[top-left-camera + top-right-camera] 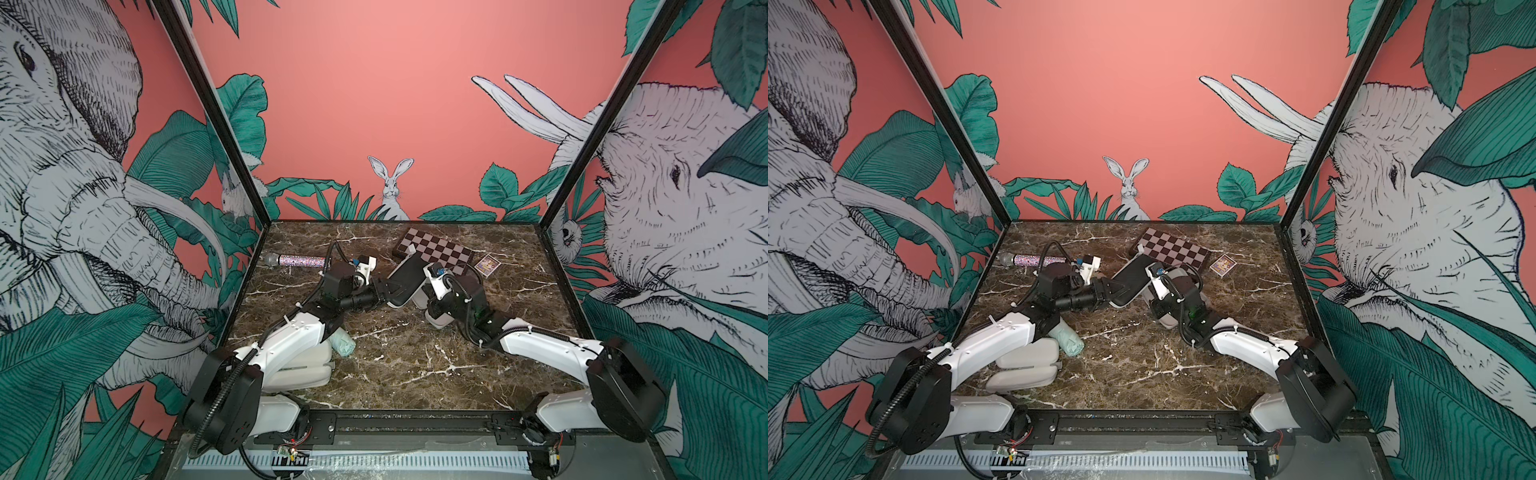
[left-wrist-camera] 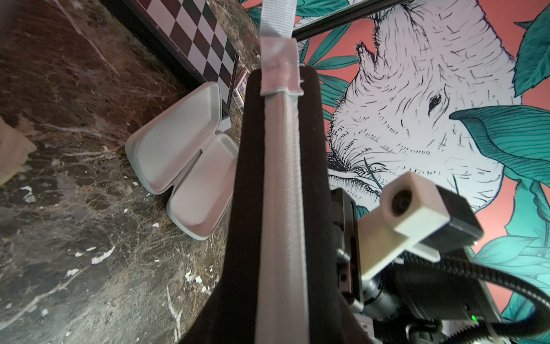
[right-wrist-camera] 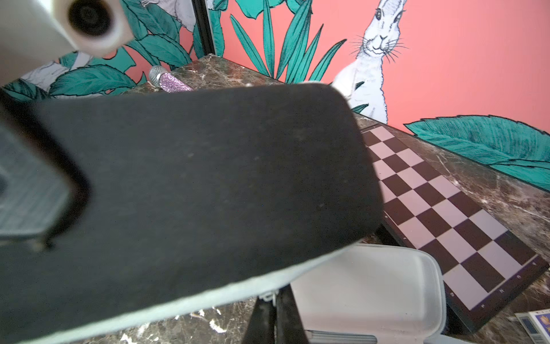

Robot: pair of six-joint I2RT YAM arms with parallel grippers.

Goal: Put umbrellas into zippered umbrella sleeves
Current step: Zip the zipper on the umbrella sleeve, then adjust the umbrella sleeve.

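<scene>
Dark marble tabletop [image 1: 415, 361], white-veined, enclosed by coral walls printed with leaves, elephants and a rabbit. As landmark is taken the chessboard box [image 1: 432, 251], laid flat near the back edge.

- Entry 1: black sleeve [image 1: 405, 282], held clear of the table and tilted, just in front of the chessboard box, with its grey loop [image 2: 275, 18] at the end nearest the box.
- Entry 2: left gripper [image 1: 385, 291], clamped on the black sleeve at the end farthest from the box.
- Entry 3: right gripper [image 3: 272, 300], jaws closed together at the sleeve's zip edge. Whether the zip pull is pinched cannot be told.
- Entry 4: opened pale sleeve [image 2: 178, 160], laid lining-up just in front of the box, below the black sleeve.
- Entry 5: mint umbrella [image 1: 343, 343], well apart from the box toward the left arm's base, just beside the beige sleeve [image 1: 307, 365].
- Entry 6: glitter microphone [image 1: 297, 260], well apart to the box's left.
- Entry 7: small card box [image 1: 487, 264], just beside the box's right end.
</scene>
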